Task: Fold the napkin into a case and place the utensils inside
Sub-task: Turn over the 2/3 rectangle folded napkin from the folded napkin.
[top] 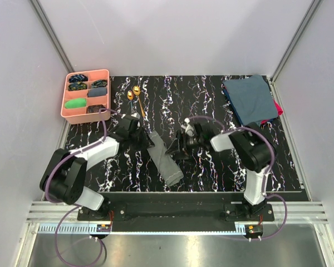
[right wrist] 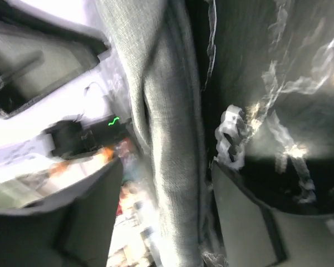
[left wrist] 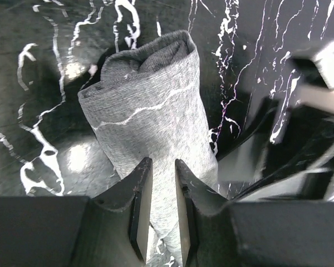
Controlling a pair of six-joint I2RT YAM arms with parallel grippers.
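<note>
The grey napkin point(top: 166, 158) lies folded into a narrow strip slanting across the middle of the table. My left gripper point(top: 147, 139) is at its far end. In the left wrist view the gripper point(left wrist: 163, 162) is closed to a narrow gap with the napkin point(left wrist: 150, 105) lying beneath the fingertips. My right gripper point(top: 177, 148) sits against the strip's right side. In the right wrist view it point(right wrist: 167, 164) stands wide, and the napkin point(right wrist: 167, 111) runs loose between the fingers. Two gold utensils point(top: 134, 92) lie at the back of the table, apart from both grippers.
A pink compartment tray point(top: 103, 73) with small items stands at the back left. A stack of dark blue cloths point(top: 250, 99) over something red lies at the back right. White walls close in the black marbled table on three sides.
</note>
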